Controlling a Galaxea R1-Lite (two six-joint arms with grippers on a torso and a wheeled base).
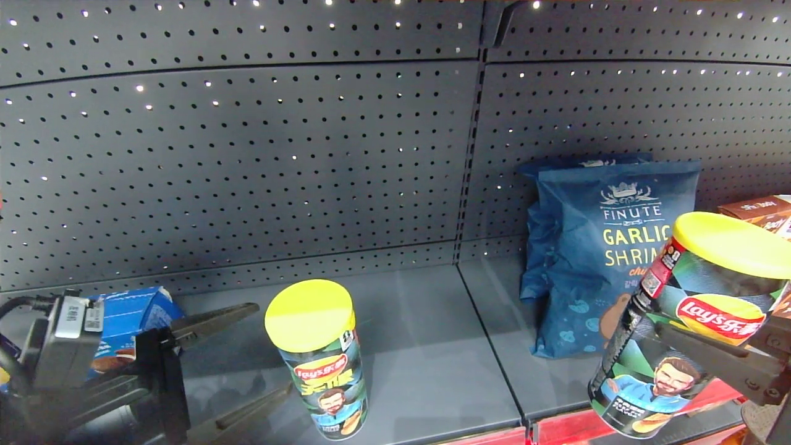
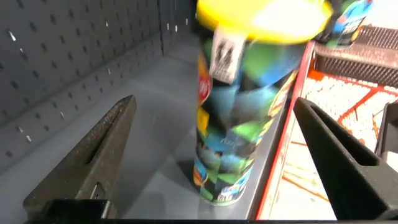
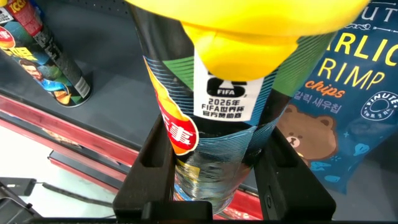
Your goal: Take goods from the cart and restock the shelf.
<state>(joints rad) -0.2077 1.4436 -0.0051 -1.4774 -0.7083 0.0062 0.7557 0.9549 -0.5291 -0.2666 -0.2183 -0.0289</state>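
One chip can (image 1: 318, 358) with a yellow lid stands upright on the grey shelf (image 1: 426, 334), near its front edge. My left gripper (image 1: 273, 347) is open at the can's left side, one finger behind it and one in front; in the left wrist view the can (image 2: 239, 124) stands between the spread fingers (image 2: 93, 162). A second, identical chip can (image 1: 698, 321) hangs tilted at the right over the shelf's front edge, with my right gripper (image 1: 710, 358) shut on its middle. In the right wrist view the black fingers (image 3: 152, 155) clamp that can (image 3: 217, 106).
A blue chip bag (image 1: 605, 259) leans against the perforated back wall, just behind the held can. A blue box (image 1: 133, 315) lies at the shelf's left end and a brown box (image 1: 757, 210) at the far right. The cart's orange mesh (image 2: 367, 87) lies below the shelf front.
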